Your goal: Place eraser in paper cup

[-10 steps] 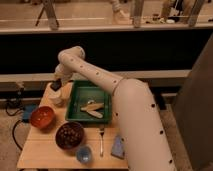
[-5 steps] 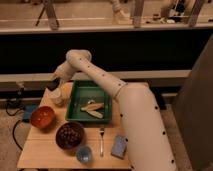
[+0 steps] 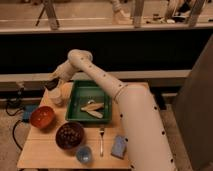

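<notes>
The off-white paper cup (image 3: 56, 97) stands upright at the back left of the wooden table (image 3: 45, 151), left of the green tray. My gripper (image 3: 52, 83) hangs just above the cup's rim, slightly to its left, with the arm reaching in from the right. It looks dark at its tip. I cannot make out the eraser as a separate piece; it does not show anywhere on the table.
A green tray (image 3: 71, 107) holds wooden utensils (image 3: 93, 109). An orange bowl (image 3: 41, 117) sits front left of the cup. A dark bowl (image 3: 70, 135), a small blue cup (image 3: 84, 155), a fork (image 3: 101, 140) and a blue-grey block (image 3: 119, 146) lie near the front.
My gripper has shifted a little to the left and stays right over the paper cup. Nothing on the table has moved.
</notes>
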Controlling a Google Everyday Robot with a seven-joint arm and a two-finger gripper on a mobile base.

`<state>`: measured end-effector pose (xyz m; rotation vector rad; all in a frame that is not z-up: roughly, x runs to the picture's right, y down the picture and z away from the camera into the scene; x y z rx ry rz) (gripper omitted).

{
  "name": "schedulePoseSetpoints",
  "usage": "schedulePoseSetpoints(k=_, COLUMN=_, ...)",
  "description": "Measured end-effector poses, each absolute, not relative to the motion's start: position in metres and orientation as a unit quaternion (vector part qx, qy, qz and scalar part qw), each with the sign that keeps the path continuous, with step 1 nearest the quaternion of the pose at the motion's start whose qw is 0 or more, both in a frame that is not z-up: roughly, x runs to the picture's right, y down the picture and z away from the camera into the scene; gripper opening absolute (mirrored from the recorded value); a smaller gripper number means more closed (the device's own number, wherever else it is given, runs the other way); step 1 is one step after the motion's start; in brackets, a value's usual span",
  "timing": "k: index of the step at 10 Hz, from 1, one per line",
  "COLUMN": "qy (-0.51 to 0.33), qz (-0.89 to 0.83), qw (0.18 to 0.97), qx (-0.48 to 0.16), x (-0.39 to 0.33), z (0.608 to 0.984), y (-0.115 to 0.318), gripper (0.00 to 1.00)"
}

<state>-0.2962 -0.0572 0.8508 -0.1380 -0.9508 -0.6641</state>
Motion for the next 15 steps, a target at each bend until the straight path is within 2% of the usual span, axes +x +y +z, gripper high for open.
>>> schedulePoseSetpoints(k=3, qy=-0.420, qz=-0.321, qw=0.843, qx=-0.096, x=-0.303, z=0.843, y=-0.054, gripper=0.08)
schedulePoseSetpoints(k=10, qy=-0.412, qz=-0.325, qw=0.843, qx=-0.119, x=-0.318, z=0.829, y=-0.047, gripper=0.08)
schedulePoseSetpoints(k=15, qy=-0.398, qz=-0.350, qw=0.834, qx=-0.154, x=-0.322, z=0.834, y=-0.036, gripper=0.08)
